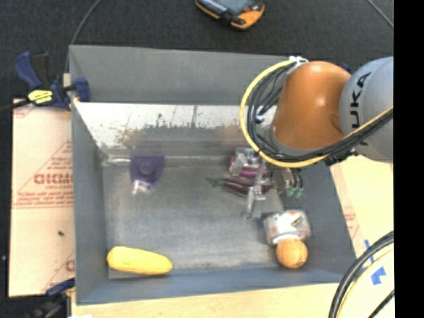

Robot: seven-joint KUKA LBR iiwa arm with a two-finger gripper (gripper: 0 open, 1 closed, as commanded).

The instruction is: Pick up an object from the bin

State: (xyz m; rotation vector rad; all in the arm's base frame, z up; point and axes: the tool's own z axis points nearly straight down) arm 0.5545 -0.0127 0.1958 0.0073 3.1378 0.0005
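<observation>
Grey metal bin (165, 78), floor scuffed. Pincer (254, 201) low at 3 o'clock of floor, under orange wrist cover; whether apart or together, cannot tell. Touching it at 9 o'clock side: slim dark-maroon piece (233, 185), smooth, green tip; long axis 9-to-3, tip pointing to 9. Small white-grey can (286, 225) and orange ball (291, 253) at 5 o'clock. Yellow lumpy cob (139, 261) at 7, purple block (146, 167) at 10.

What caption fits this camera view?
Tool low beside a maroon item at right of the bin; yellow cob lower left.
</observation>
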